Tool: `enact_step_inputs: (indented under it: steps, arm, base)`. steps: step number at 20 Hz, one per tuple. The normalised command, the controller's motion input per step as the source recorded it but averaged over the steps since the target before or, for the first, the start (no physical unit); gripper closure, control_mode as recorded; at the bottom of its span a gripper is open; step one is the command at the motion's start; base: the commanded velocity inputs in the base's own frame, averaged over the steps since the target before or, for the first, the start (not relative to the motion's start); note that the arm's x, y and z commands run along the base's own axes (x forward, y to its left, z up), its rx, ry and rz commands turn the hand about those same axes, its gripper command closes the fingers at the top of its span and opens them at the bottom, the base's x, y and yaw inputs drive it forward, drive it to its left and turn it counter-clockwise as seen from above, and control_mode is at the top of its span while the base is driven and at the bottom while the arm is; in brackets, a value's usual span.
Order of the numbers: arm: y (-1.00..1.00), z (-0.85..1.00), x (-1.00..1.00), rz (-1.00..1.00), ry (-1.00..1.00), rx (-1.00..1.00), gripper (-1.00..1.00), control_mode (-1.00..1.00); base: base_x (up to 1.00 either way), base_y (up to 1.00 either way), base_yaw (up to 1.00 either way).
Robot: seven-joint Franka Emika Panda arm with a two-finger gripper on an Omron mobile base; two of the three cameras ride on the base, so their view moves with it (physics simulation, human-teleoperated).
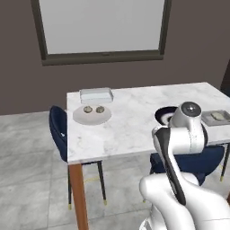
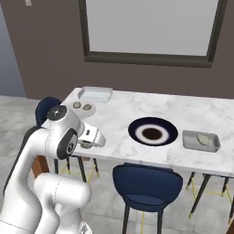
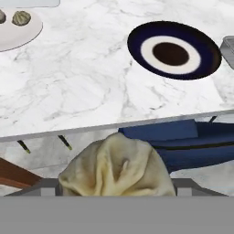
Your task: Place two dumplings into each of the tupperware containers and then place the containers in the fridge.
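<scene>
Hand view shows a pale, lumpy dumpling (image 3: 116, 167) sitting right between the two finger tips, so I think my claw (image 2: 93, 139) is clenched on it with the fingers wide apart. I judge this is the carry step: one dumpling is picked up and needs a box.

Two more dumplings (image 1: 94, 109) lie side by side on the round grey plate (image 1: 92, 118) near the far left corner of the table (image 1: 134, 121). One clear box (image 1: 96, 94) sits just behind that plate and looks empty. The other box (image 2: 201, 140) is at the right end of the table, beside the dark blue plate (image 2: 152, 132), and it has a pale piece in it already.

The arm is folded up tight, with the elbow high and the hand above table height by the near edge of the table, looking across the top.

Next I would keep the hand higher than the table, reach out over a box, maybe the right one, go down low, and only then let go. The dumpling looks soft, so I would move slowly.
</scene>
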Motion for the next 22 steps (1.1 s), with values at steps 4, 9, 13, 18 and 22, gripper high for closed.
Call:
enact_step_inputs:
  steps: [4, 9, 13, 18, 22]
  arm:
    - [0.0, 0.0, 0.0, 0.0, 0.0, 0.0, 1.0, 1.0]
    - [0.0, 0.0, 0.0, 0.0, 0.0, 0.0, 1.0, 1.0]
    - [0.0, 0.0, 0.0, 0.0, 0.0, 0.0, 1.0, 1.0]
    - [0.0, 0.0, 0.0, 0.0, 0.0, 0.0, 1.0, 1.0]
    - [0.0, 0.0, 0.0, 0.0, 0.0, 0.0, 1.0, 1.0]
  base:
    - [-0.2, -0.15, -0.06]
    - [0.64, -0.34, -0.02]
    - [0.7, -0.77, 0.0]
    - [0.29, -0.98, 0.0]
    - [-0.04, -1.0, 0.0]
